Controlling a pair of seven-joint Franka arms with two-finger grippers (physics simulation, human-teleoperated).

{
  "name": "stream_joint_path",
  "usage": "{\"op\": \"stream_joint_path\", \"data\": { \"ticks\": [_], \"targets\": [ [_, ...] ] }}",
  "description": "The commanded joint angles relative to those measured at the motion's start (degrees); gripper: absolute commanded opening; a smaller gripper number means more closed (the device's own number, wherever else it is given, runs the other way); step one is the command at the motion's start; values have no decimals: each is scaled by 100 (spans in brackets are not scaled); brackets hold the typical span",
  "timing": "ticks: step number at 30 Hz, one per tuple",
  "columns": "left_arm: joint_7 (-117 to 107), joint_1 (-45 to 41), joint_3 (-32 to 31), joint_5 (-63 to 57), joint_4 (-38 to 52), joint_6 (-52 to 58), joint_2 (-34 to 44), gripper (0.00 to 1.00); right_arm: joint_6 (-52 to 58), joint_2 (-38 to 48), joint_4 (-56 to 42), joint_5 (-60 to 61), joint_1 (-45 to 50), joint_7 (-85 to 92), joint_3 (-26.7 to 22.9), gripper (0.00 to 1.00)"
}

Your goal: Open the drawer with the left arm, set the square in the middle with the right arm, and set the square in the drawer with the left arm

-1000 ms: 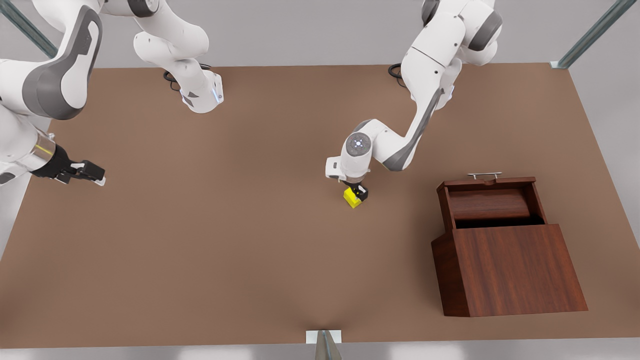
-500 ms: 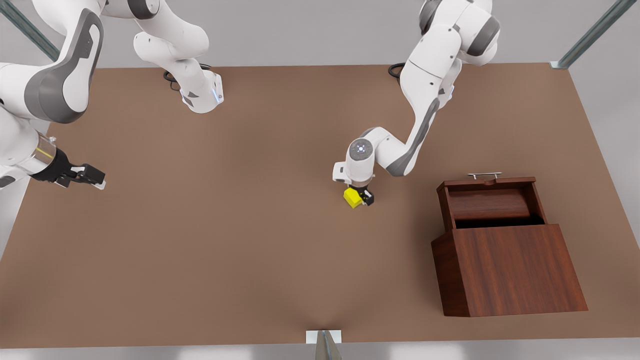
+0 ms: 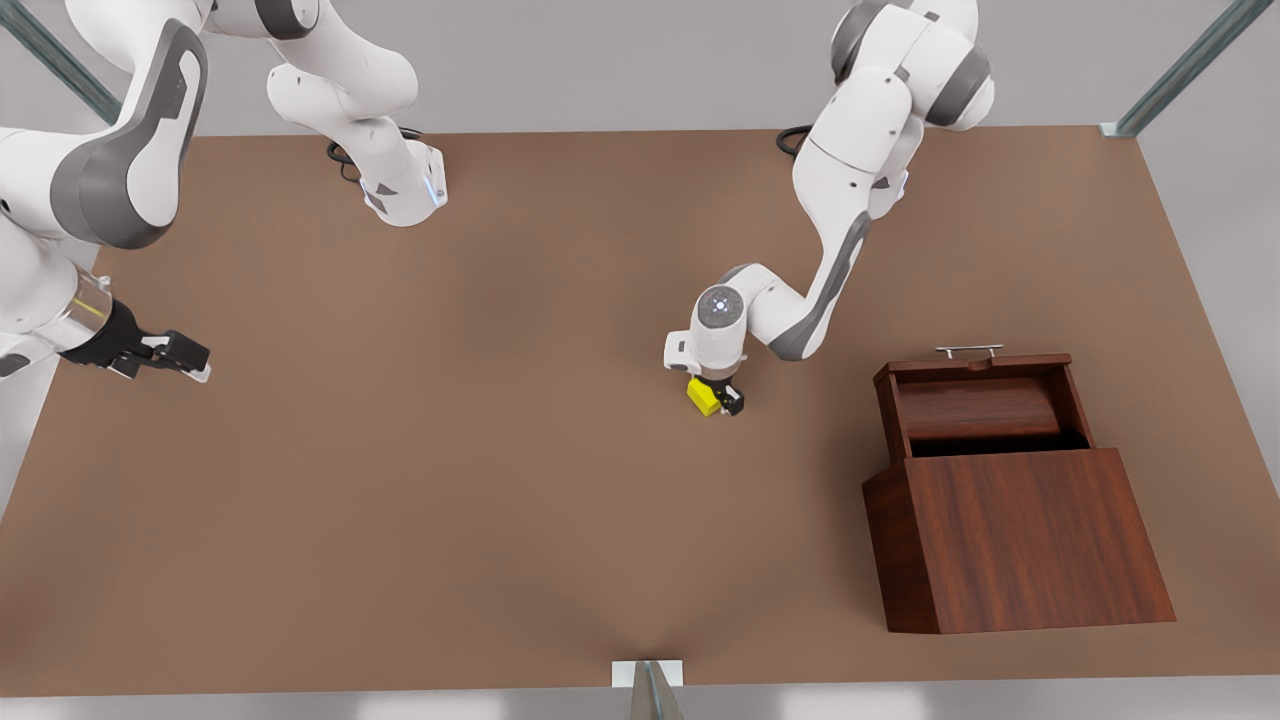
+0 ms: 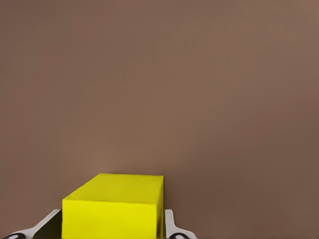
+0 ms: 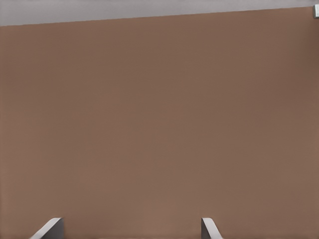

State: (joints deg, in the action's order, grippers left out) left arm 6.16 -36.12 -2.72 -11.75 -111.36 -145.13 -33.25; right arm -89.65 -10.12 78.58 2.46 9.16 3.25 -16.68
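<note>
- The left gripper (image 3: 722, 400) is seen near the middle of the tabletop (image 3: 480, 480), pointing straight down beneath its white arm (image 3: 830, 230), which reaches in from the far edge.
- The yellow cube (image 3: 705, 396) is clamped between the 2 fingers of the left gripper; in the left wrist view the cube (image 4: 114, 206) is flanked on both sides by the fingertips (image 4: 172, 226), which press against its faces.
- Whether the cube rests on the tabletop or is raised just off it cannot be told from either view.
- The drawer (image 3: 980, 400) is shown pulled out of the dark reddish-brown wood-grain box (image 3: 1015, 540), with its interior exposed and its slim silver bar handle (image 3: 968, 350) on the far side.
- The cube is located well apart from the drawer, toward the front view's left of it.
- The right gripper (image 3: 185, 355) is held above the table's edge at the front view's left, well apart from the cube and the box; this arm (image 3: 100, 180) waits.
- In the right wrist view the 2 fingertips (image 5: 50, 228) of the right gripper are seen spread wide, with bare tabletop (image 5: 159, 124) between them and nothing grasped.
- A metal frame post (image 3: 650, 690) is visible at the near edge of the table.
</note>
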Motion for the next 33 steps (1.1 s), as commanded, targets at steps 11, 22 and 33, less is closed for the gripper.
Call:
{"op": "stream_joint_path", "data": {
  "ticks": [11,22,33],
  "targets": [
    [-36,0,0,-2,0,-42,3,68,-35,1,0,-9,-2,0,-2,100],
    [1379,44,799,428,-9,2428,2174,68,-35,-7,-27,-9,-2,0,-2,100],
    [5430,88,3216,938,70,2920,2473,68,-35,-7,-27,0,-2,0,-2,100]
  ]
}}
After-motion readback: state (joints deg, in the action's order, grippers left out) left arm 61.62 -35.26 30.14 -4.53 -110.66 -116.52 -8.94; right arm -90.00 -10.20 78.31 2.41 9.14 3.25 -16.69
